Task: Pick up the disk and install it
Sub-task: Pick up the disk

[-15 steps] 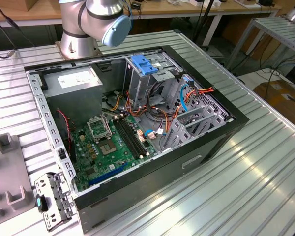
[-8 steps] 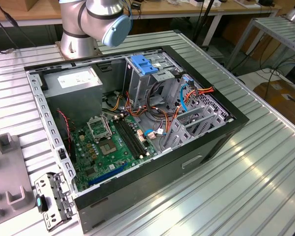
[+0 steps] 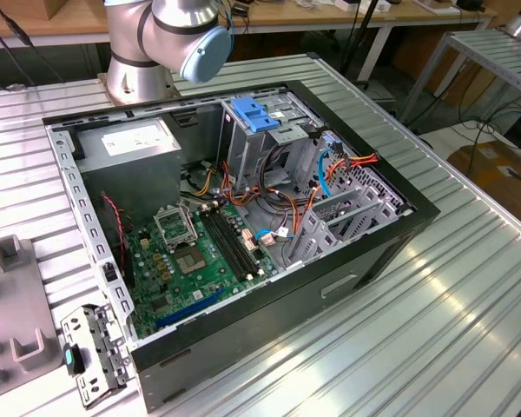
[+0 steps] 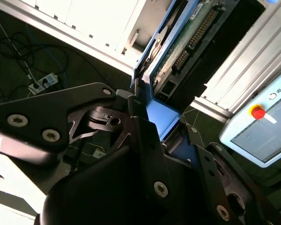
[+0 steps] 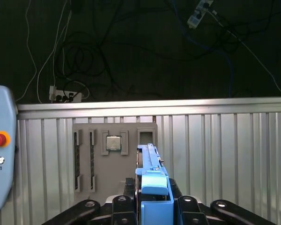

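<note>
**Disk gripped edge-on by the pincer**

The black pincer is clamped on the disk, whose blue plastic rail faces the first wrist view, with the ribbed metal table behind. The second wrist view shows its green circuit board.

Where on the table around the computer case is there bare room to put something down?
The ribbed table is bare on the exterior view's right of the case. The exterior view's left is crowded by the grey fixture and a bracket. Orange cables crowd the case's inside.
</note>
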Robot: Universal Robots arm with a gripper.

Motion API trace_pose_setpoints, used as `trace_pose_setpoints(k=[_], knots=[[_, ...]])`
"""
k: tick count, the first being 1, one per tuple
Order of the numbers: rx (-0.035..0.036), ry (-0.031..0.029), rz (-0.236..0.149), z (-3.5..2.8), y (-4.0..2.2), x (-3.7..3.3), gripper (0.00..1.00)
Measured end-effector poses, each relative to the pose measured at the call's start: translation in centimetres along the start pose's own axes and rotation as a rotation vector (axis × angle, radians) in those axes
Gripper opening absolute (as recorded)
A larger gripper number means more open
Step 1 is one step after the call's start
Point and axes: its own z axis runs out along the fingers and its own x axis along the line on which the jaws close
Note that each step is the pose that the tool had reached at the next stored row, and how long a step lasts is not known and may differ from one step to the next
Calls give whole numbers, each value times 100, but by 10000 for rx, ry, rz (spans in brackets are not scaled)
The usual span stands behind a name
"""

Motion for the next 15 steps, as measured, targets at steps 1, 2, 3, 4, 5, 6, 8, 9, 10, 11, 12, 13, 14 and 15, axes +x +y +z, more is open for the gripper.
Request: trace_pose_setpoints(k=[1,2,3,4,5,6,8,9,10,11,12,13,14,15], knots=[[0,0,0,0,0,0,37],[1,0,0,0,0,0,37],[0,0,0,-1,0,0,37],[-1,1,0,-1,0,0,37],[0,0,0,-1,0,0,37],[0,0,0,-1,0,0,37],[0,1,0,-2,0,0,37],[0,0,-1,-2,0,0,37],[-1,0,0,-2,0,0,37],[-1,1,0,-3,0,0,37],[-1,0,0,-4,0,0,37],[-2,1,0,-8,0,0,37],[-2,1,0,-12,0,1,37],[-1,1,0,-23,0,1,37]])
